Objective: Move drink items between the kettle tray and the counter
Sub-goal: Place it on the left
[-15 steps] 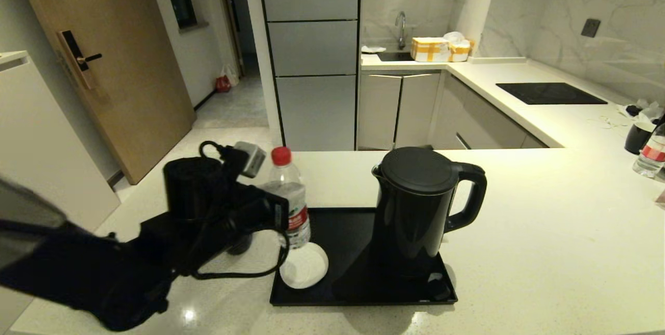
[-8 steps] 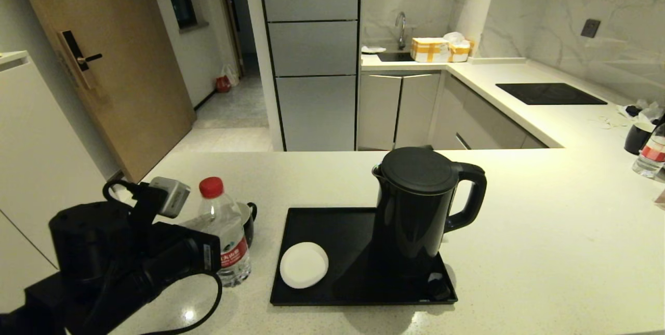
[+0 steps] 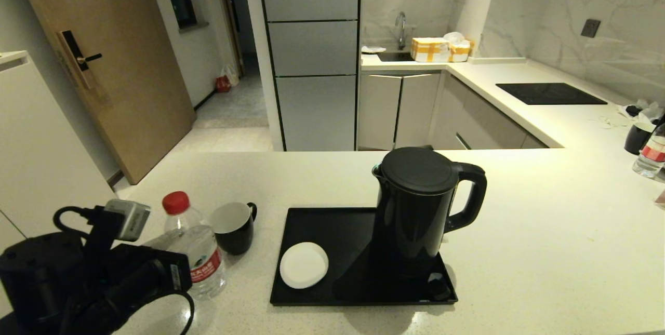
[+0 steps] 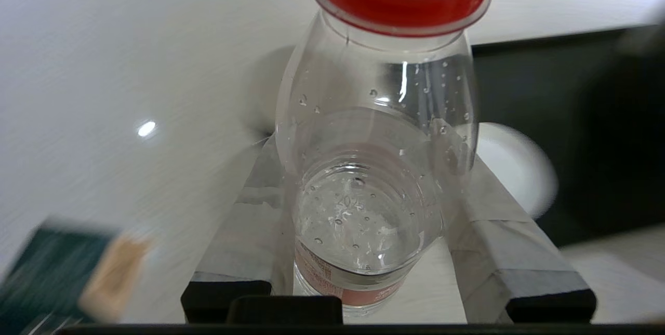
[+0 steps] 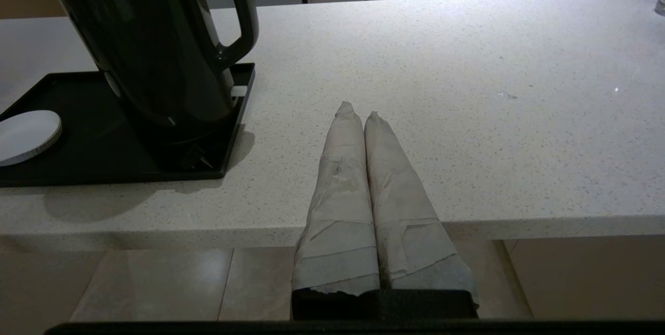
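At the far left of the head view, the left tool (image 3: 179, 272) stood low over the near corner of the table (image 3: 519, 252), its two taped fingers (image 4: 249, 220) closed part-way on either side of the bottle (image 3: 195, 249). The clear bottle, with its red cap and red label, stood upright between those fingers, beside the tray and not on it; whether its base touched the table could not be told. In the left wrist view a dark green leaflet (image 4: 52, 267) lay on the table near the tool.

Just to the right of the bottle and a little farther back, the black mug (image 3: 235, 227) with its white lining stood on the table, close to the tray's left edge but apart from it.

Next came the glossy black tray (image 3: 332, 231). The white saucer (image 3: 304, 265) lay flat in its near left corner. The tall black kettle (image 3: 421, 205) stood upright on the right half of the tray, lid shut, handle pointing right.

Right of the tray, the right tool (image 5: 358, 111) hung at the table's near edge, its taped fingers pressed together with nothing between them, tips over the bare table.

Far right at the back, a flush black hob panel (image 3: 550, 93) was set into the worktop.
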Motion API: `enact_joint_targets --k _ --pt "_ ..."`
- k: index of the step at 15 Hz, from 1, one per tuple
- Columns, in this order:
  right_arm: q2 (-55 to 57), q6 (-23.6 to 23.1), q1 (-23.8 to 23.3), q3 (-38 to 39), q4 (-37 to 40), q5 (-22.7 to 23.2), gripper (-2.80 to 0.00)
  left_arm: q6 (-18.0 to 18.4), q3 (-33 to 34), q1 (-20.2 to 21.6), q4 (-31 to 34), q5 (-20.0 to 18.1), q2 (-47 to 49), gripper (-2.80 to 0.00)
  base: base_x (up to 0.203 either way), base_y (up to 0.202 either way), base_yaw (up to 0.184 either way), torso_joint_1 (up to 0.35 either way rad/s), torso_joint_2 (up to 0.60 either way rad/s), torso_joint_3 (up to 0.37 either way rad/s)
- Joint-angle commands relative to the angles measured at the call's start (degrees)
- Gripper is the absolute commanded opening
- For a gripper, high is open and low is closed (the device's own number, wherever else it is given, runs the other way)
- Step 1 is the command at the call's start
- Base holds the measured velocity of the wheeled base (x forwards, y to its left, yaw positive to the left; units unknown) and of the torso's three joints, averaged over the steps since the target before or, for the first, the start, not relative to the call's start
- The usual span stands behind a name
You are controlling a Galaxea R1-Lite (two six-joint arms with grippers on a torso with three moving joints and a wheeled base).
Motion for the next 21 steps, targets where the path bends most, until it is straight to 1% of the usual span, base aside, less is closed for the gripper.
enact_joint_targets --k 1,3,5,6,8,9,11,13,14,21 --pt "0.0 0.0 0.0 0.0 0.0 0.0 -2.8 -0.3 2.2 5.8 -0.5 0.3 -0.3 -2.8 0.0 0.0 0.0 0.0 0.0 0.0" --pt "0.0 0.0 0.0 0.0 0.0 0.0 -2.8 -0.6 2.4 10.9 -0.5 0.9 0.5 -2.8 0.0 0.0 0.0 0.0 0.0 0.0" --pt "0.0 0.0 0.0 0.0 0.0 0.0 -2.8 -0.8 1.5 16.3 -1.7 1.6 3.5 -2.8 0.0 0.0 0.0 0.0 0.0 0.0" --pt "0.1 0.0 -0.1 0.1 0.0 0.0 -2.8 -0.8 1.3 18.4 -3.7 1.7 5.6 -2.8 0.0 0.0 0.0 0.0 0.0 0.0" --pt "0.1 0.0 -0.1 0.1 0.0 0.0 -2.8 -0.5 0.6 22.2 -9.8 1.9 11.8 -2.8 0.0 0.0 0.0 0.0 0.0 0.0" --pt "0.0 0.0 0.0 0.0 0.0 0.0 -2.8 -0.4 -0.2 24.3 -11.6 2.3 14.6 -2.8 0.0 0.0 0.0 0.0 0.0 0.0" --pt "0.0 0.0 0.0 0.0 0.0 0.0 -2.8 -0.4 -4.7 29.1 -13.3 3.6 18.9 -2.8 0.0 0.0 0.0 0.0 0.0 0.0" --pt "0.0 0.0 0.0 0.1 0.0 0.0 -2.8 0.0 -6.8 31.7 -13.6 3.8 21.0 -2.8 0.0 0.0 0.0 0.0 0.0 0.0" --pt "0.1 0.0 0.0 0.0 0.0 0.0 -2.8 0.4 -6.9 32.7 -13.6 3.8 22.0 -2.8 0.0 0.0 0.0 0.0 0.0 0.0" --pt "0.1 0.0 0.0 0.1 0.0 0.0 -2.8 0.6 -5.0 32.8 -13.6 3.2 25.1 -2.8 0.0 0.0 0.0 0.0 0.0 0.0"
